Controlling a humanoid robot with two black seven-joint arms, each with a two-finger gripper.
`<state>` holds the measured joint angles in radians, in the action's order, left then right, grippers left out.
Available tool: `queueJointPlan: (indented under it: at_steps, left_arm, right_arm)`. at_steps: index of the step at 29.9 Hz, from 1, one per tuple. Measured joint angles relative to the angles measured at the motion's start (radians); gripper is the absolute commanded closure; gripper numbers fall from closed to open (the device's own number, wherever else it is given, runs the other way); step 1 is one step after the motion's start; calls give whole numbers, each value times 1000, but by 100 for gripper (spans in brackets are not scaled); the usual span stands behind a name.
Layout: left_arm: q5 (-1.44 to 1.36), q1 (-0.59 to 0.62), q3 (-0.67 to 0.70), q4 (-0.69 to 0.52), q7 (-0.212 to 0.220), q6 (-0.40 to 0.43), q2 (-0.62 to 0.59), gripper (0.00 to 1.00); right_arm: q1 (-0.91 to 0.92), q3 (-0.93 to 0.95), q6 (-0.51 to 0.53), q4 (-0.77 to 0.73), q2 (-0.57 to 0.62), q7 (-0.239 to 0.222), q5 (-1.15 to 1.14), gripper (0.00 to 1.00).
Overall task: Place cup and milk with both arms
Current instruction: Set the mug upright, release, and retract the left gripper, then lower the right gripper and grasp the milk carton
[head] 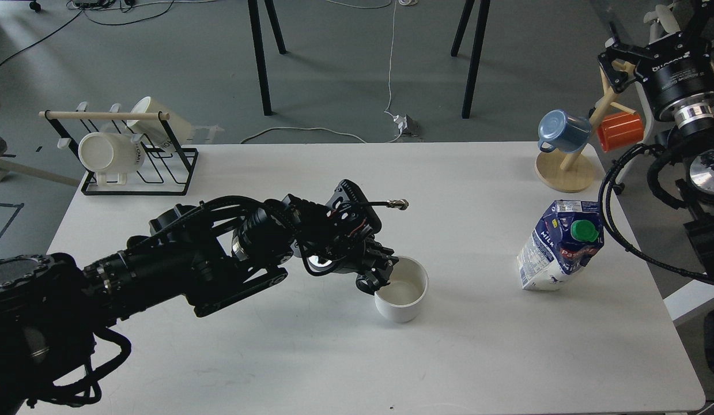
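Left hand (381,275) sits at the left rim of the cup (401,289), mid-table, finger state indiscernible; cup judged rigid, slippery, breakable, best held by the rim wall; milk (559,245) stands upright far right, apparently light and crushable.

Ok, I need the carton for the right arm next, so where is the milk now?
In the head view the milk carton stands on the white table's right side, in front of the wooden mug tree, well right of the white cup.

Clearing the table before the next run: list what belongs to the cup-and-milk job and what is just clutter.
Job: white cup; milk carton; left gripper at the cup's rim.
Clutter: black wire rack with cream mugs; wooden mug tree with blue mug and orange mug.
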<state>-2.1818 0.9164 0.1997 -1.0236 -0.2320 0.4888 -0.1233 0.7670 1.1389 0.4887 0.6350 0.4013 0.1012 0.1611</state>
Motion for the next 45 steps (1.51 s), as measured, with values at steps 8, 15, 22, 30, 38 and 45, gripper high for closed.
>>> queueJointPlan:
  at_steps: [8, 15, 22, 30, 38, 45]
  left_arm:
    - [0, -2, 82, -27, -4, 0, -43, 34]
    - [71, -41, 356, -42, -2, 0, -150, 24]
    - [684, -71, 681, -54, -6, -8, -230, 1]
    - [1232, -107, 765, 23, 0, -34, -309, 1]
    - [1980, -164, 806, 200, -3, -48, -337, 1]
    - [2239, -230, 808, 281, 1, -41, -371, 1]
  right_arm:
    - [-42, 6, 0, 40, 17, 0, 1, 0]
    - [-185, 124, 0, 160, 70, 23, 9, 1]
    - [-505, 211, 0, 429, 171, 29, 47, 1]
    - [-988, 331, 0, 754, 133, 94, 61, 1]
    - [-1209, 320, 0, 827, -11, 95, 56, 1]
    - [-1246, 242, 0, 828, -70, 88, 45, 1]
